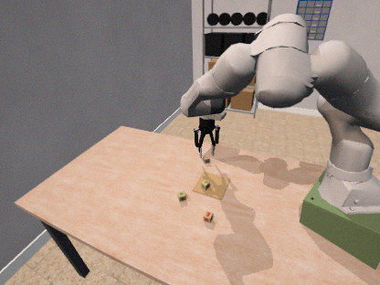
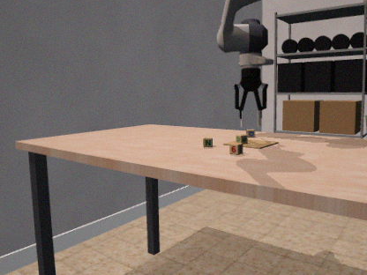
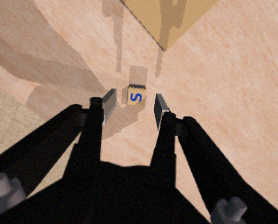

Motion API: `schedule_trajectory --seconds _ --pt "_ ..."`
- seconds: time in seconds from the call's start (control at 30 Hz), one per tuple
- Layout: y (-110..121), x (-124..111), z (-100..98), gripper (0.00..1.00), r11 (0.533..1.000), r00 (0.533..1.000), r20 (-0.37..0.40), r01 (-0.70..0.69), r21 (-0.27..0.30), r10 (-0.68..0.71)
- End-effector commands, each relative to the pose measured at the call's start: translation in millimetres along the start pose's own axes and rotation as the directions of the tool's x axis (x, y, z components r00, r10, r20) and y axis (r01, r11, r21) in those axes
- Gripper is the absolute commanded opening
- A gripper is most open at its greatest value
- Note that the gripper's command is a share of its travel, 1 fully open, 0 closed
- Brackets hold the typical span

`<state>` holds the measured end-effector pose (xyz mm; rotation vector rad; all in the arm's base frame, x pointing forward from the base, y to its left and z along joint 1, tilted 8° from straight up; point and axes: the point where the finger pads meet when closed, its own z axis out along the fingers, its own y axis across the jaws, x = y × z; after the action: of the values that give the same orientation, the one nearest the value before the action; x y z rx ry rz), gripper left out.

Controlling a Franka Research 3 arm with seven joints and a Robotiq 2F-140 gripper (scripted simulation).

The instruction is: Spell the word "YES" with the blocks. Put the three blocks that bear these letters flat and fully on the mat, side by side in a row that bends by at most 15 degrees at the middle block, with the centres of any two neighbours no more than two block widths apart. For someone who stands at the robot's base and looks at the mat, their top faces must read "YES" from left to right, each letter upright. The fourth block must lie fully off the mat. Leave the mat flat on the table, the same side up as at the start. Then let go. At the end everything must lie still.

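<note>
My gripper [image 1: 205, 154] is open and empty, and hangs well above the table beyond the mat's far corner. Directly below it a small block with a blue S [image 3: 135, 96] lies on the bare table, seen between my fingertips in the wrist view; it also shows in the top and exterior views [image 1: 206, 160] [image 2: 250, 133]. The tan mat [image 1: 211, 184] lies flat with one green-marked block [image 1: 205, 184] on it. A second green-marked block [image 1: 182, 195] and a red-marked block [image 1: 208, 216] lie on the table off the mat. Their top letters are too small to read.
The robot's green base [image 1: 340, 226] stands at the table's right side. A shelf with boxes [image 2: 319, 113] stands behind the table. The table's far edge runs not far behind the S block.
</note>
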<state>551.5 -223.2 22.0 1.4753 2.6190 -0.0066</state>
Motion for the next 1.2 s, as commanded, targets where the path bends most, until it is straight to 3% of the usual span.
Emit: schedule_trajectory --seconds 0.0,0.6,1.17 --pt "0 0 0.3 0.40 1.000 1.000 0.001 0.002 -0.001 -0.002" --pt "0 0 2.5 0.40 1.000 1.000 0.001 0.002 -0.001 -0.002" --pt "0 0 31.6 0.40 1.000 1.000 0.001 0.002 -0.001 -0.002"
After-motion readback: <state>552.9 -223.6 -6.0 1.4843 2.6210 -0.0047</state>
